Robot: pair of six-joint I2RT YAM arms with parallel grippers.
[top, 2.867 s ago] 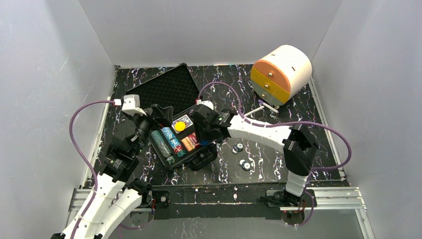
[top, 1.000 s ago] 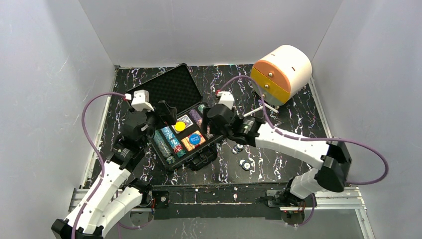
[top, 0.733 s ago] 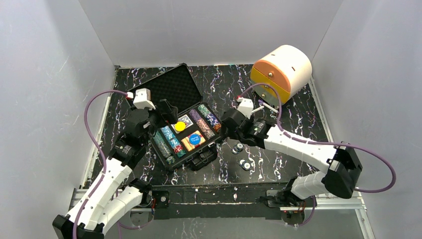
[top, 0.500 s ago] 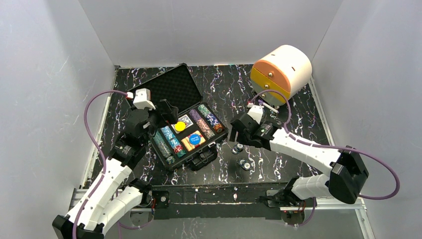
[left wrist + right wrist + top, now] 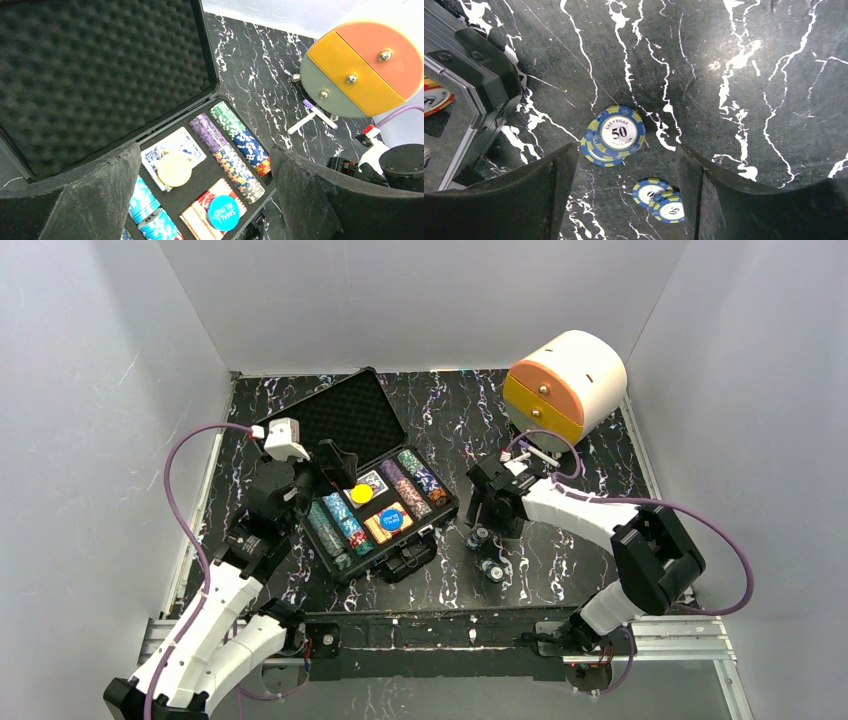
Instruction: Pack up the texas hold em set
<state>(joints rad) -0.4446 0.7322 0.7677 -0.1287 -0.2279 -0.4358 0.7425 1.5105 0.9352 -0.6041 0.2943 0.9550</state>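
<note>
I see the black hard case (image 5: 335, 422) lying open left of the middle of the table (image 5: 590, 450). Its long axis runs on a slant from the near-left toward the far-right. The foam-lined lid is thrown back toward the far-left corner and the handle side faces the near edge. The poker chip rows (image 5: 235, 150) lie across the case's short direction at both ends. Between them are the card deck (image 5: 189, 144), with a yellow button (image 5: 174, 169) resting on it, and a blue "SMALL BLIND" button (image 5: 223, 212).

My left gripper (image 5: 205, 149) hangs over the case's far-left long edge, fingers spread wide and holding nothing.

My right gripper (image 5: 626, 150) points down at the table just right of the case, jaws wide and empty. A small stack of blue-and-yellow 50 chips (image 5: 616, 134) lies between its fingers, and two more chips (image 5: 659, 197) lie nearer the near edge.

The cream-and-orange drawer box (image 5: 565, 388) sits in the far-right corner.
</note>
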